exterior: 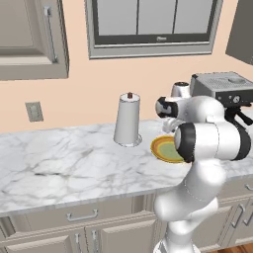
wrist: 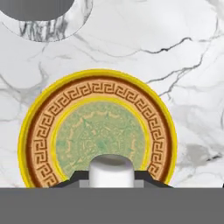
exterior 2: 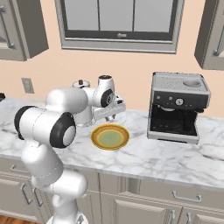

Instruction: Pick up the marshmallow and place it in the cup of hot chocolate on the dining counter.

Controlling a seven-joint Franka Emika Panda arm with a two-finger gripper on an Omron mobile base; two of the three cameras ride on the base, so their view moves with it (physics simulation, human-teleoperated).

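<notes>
Holding the marshmallow (wrist: 110, 169) clenched in the claw (wrist: 110, 175), lifted clear above the plate (wrist: 35, 131) on the wall desk (exterior: 59, 163).

The claw's two dark tips pinch the small white block from either side, and the hand view looks straight down onto the yellow-rimmed plate, which sits toward the back edge of the desk between the paper-towel roll (exterior: 127, 120) and the coffee machine (exterior 2: 177, 107). The cup of hot chocolate and the dining counter are elsewhere, so the job now is, I judge, carrying. To do that well, keep the grip steady and gentle on so soft a piece, raise it well clear of the plate rim and the roll, and turn the base smoothly, without jolts, before lowering it over the cup.
</notes>
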